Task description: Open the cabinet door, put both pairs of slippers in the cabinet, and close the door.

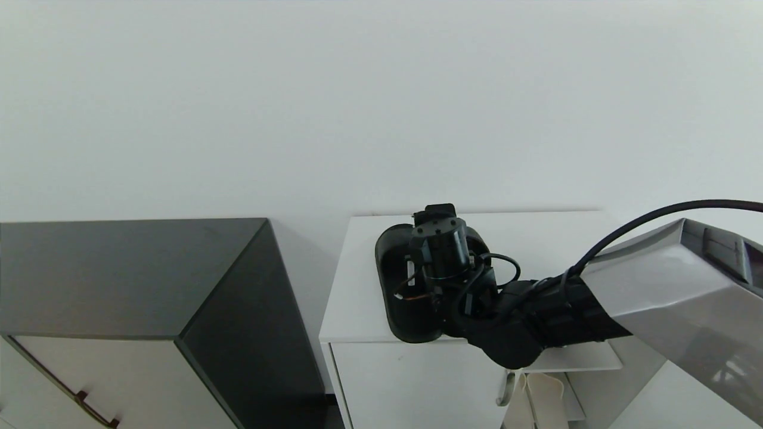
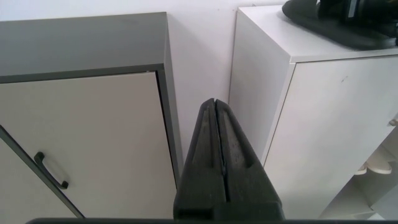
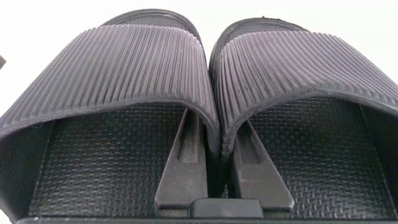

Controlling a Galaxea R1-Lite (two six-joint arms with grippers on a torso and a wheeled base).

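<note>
Black slippers (image 3: 143,68), adjoining straps clamped in right pincer (image 3: 215,127), one finger inside each (atop white cabinet (image 1: 357,286)).

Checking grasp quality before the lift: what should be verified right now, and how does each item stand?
1. Right end effector closed on the adjoining straps of the black slippers: ok.
2. Pair side by side on the white cabinet top: ok.
3. Cabinet door open: ok.
4. Left end effector shut, empty, clear of the door: ok.
5. Room inside for the pair: cannot tell.
</note>
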